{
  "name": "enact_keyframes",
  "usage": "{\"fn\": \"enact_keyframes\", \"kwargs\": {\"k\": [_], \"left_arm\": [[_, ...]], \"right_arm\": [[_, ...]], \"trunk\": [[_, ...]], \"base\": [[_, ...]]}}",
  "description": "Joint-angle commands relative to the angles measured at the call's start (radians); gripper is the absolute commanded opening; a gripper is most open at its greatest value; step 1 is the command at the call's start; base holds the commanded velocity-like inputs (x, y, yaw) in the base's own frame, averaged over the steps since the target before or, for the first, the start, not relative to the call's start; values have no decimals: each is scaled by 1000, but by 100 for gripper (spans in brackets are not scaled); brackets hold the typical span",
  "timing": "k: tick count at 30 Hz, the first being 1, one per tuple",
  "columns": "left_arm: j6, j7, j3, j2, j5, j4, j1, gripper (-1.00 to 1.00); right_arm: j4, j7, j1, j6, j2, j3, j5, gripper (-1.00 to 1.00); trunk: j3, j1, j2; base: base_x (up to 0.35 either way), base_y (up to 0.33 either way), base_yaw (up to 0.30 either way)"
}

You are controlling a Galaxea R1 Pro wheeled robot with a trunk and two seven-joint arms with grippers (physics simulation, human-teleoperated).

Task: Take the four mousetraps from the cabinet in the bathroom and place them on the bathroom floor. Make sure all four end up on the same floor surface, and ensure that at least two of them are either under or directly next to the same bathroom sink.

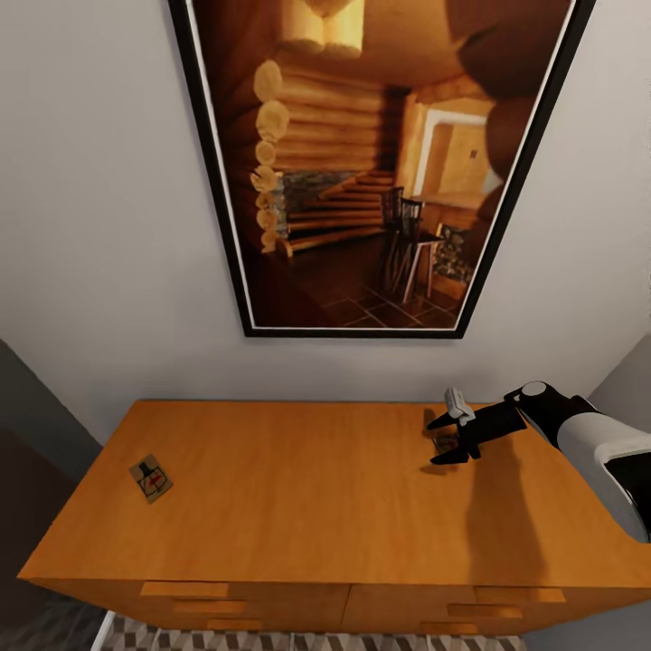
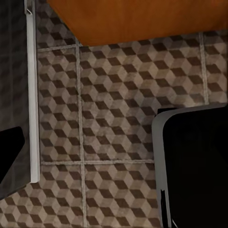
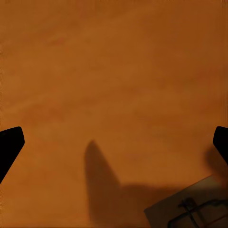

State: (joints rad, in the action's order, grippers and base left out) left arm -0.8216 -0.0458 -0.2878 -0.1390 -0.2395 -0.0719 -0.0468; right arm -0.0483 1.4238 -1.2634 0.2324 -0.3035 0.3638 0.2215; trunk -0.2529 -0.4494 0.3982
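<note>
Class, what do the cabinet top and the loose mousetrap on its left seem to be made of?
The cabinet top looks like orange-brown wood with a smooth satin finish: faint grain streaks, soft sheen. The mousetrap looks like a pale wooden board carrying dark, probably metal, wire parts; it is too small to be sure.

no readable text, no labels, no brands, no numbers or signs anywhere

The head camera looks down over the cabinet (image 1: 298,488) top toward the wall. The right wrist camera hovers close over that same top — the left faces the bathroom floor (image 2: 118,118).
</note>
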Motion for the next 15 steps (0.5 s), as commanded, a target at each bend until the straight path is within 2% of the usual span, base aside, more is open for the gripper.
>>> {"fn": "enact_keyframes", "kwargs": {"k": [1, 15], "left_arm": [[-5, -5, -8, 2, -3, -3, -2, 100], [-5, -5, -8, 13, -3, -3, -2, 100]], "right_arm": [[-1, 1, -1, 7, 0, -2, 5, 100], [1, -10, -1, 8, -3, 0, 6, 100]], "trunk": [[0, -1, 2], [20, -1, 2]], "base": [[0, 0, 0], [0, 0, 0]]}}
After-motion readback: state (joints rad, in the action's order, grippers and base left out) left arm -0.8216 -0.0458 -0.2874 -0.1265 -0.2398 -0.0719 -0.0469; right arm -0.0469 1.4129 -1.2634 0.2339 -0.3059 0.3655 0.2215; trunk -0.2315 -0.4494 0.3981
